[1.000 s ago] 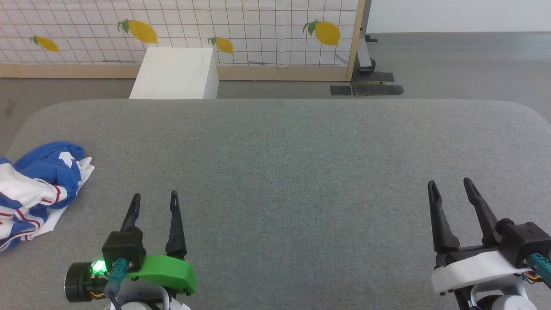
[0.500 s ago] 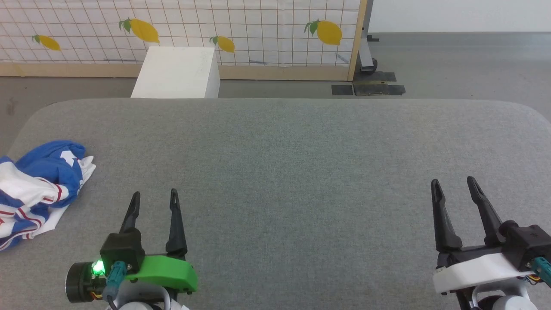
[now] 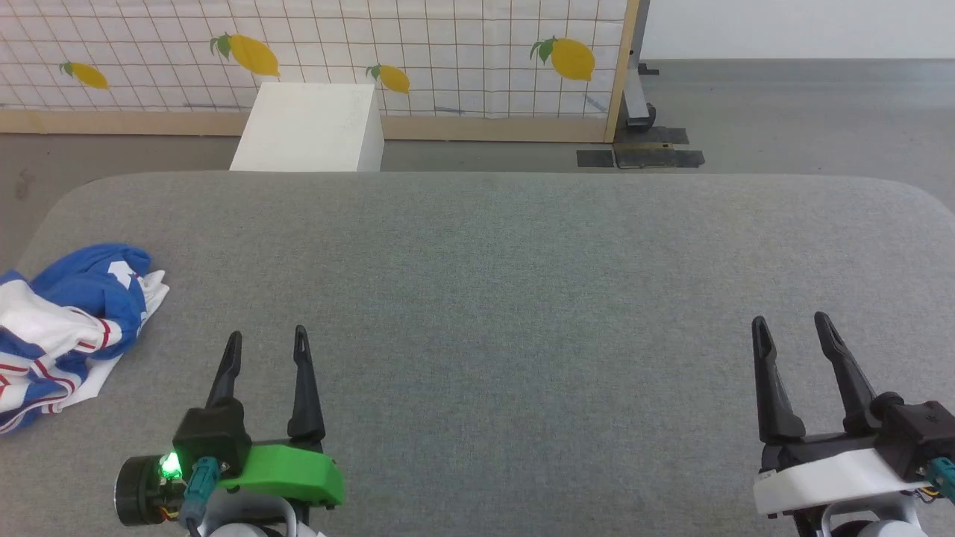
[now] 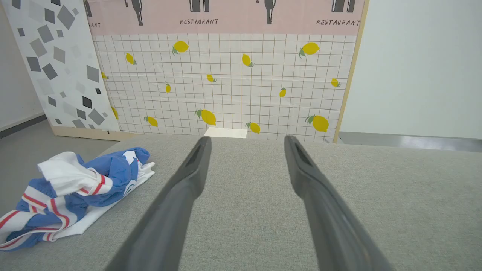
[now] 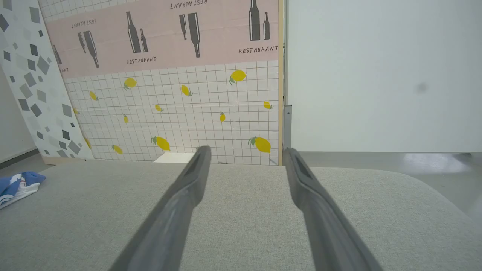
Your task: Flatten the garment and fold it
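The garment [image 3: 71, 328] lies crumpled in a heap at the far left edge of the grey table [image 3: 492, 283], blue with white sleeves and red stripes. In the left wrist view the garment [image 4: 75, 188] sits to the left of the fingers, apart from them. The right wrist view catches a small bit of the garment [image 5: 17, 187] at its left edge. My left gripper [image 3: 267, 338] hovers open at the lower left, to the right of the heap, empty. My right gripper [image 3: 791, 324] stands open at the lower right, far from the cloth, nothing between its fingers.
A white box [image 3: 310, 127] stands on the floor behind the table's far edge. A tiled lemon-print screen [image 3: 336, 52] with a wooden frame closes off the back. Grey floor runs around the table, with dark tape patches [image 3: 642, 156] at the back right.
The whole head picture has shifted slightly, so the camera moved. Both grippers stay open and keep their places over the table; the garment has not been touched.
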### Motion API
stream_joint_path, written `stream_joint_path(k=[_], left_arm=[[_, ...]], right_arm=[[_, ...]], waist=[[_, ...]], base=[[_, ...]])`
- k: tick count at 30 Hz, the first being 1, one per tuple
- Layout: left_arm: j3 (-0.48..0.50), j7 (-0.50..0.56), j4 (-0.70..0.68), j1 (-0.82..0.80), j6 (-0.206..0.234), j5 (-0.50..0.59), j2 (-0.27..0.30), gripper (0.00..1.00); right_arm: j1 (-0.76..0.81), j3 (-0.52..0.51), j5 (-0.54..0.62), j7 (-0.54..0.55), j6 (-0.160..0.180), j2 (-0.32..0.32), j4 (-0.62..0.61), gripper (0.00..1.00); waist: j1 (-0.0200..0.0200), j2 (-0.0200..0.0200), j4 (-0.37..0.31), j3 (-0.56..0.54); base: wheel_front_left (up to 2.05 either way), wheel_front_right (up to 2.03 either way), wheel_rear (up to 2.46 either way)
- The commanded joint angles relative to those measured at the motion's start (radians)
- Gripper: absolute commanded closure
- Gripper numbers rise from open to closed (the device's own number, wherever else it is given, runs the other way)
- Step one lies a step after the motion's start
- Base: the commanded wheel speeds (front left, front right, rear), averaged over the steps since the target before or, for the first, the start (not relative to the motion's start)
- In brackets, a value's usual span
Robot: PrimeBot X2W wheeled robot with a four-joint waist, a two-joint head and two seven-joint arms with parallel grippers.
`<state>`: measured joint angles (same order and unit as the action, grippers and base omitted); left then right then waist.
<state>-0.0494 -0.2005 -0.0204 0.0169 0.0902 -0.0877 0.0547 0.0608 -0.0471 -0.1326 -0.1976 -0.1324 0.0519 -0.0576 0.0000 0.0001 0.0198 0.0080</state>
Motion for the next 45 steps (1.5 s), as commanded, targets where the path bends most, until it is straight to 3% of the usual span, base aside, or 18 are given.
stream_joint_path(k=[1,45], left_arm=[[-0.003,-0.01,0.001,-0.017,0.005,-0.002,-0.004,0.0],[-0.021,-0.061,0.049,-0.017,0.023,-0.019,-0.005,0.0]], right_arm=[[0.009,-0.004,-0.008,-0.013,0.001,-0.001,0.0,0.0],[0.027,-0.007,-0.019,-0.064,0.002,-0.002,0.041,0.0]], waist=[[0.0,-0.0001,0.0,0.0],[0.0,-0.0001,0.012,-0.007]], base=[[0.0,0.0,0.0],[0.0,0.0,0.0]])
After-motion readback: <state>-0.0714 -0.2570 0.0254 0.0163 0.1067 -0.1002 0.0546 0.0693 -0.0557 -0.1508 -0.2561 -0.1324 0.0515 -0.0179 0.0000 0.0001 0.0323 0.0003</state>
